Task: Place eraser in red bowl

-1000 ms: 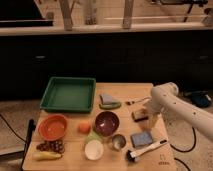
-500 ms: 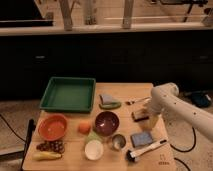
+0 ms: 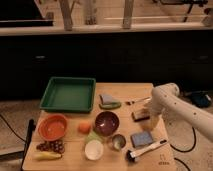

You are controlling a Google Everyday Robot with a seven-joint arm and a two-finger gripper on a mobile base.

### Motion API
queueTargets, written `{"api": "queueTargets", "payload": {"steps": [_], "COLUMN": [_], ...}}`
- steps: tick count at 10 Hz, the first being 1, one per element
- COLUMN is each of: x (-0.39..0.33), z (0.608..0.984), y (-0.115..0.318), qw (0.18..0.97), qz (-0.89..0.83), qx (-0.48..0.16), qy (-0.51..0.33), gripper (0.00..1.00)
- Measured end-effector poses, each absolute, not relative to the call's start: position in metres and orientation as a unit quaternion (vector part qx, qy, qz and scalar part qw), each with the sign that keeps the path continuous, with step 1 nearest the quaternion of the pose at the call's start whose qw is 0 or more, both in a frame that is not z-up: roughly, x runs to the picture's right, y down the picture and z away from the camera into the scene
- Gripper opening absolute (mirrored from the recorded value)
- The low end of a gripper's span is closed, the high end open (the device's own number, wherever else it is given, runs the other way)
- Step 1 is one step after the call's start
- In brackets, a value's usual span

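The eraser [image 3: 140, 115] is a small tan-topped block with a dark base, lying on the wooden table [image 3: 125, 92] at the right. The red bowl [image 3: 52, 127] stands at the left front of the table. My gripper [image 3: 149, 124] hangs at the end of the white arm [image 3: 175, 102], pointing down just right of the eraser and above the blue-grey pad [image 3: 141, 138].
A green tray [image 3: 69, 93] sits at the back left. A dark purple bowl [image 3: 107, 123], an orange [image 3: 84, 128], a white cup [image 3: 94, 149], a metal cup [image 3: 118, 142], a black-and-white brush [image 3: 145, 149], grapes [image 3: 50, 146] and a banana [image 3: 46, 156] lie around.
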State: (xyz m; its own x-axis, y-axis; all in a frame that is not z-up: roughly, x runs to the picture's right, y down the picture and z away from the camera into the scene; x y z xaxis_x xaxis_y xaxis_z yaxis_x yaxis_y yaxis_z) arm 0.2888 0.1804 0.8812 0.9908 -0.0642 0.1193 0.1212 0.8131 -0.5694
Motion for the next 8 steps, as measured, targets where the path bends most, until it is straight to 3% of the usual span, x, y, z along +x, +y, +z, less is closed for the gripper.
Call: {"api": "queueTargets", "payload": {"steps": [8], "x": [0.2953], "z": [0.8812], "y": [0.1803], "qw": [0.950], "qz": [-0.057], "qx": [-0.303], "qy": [-0.051], "gripper": [0.80]}}
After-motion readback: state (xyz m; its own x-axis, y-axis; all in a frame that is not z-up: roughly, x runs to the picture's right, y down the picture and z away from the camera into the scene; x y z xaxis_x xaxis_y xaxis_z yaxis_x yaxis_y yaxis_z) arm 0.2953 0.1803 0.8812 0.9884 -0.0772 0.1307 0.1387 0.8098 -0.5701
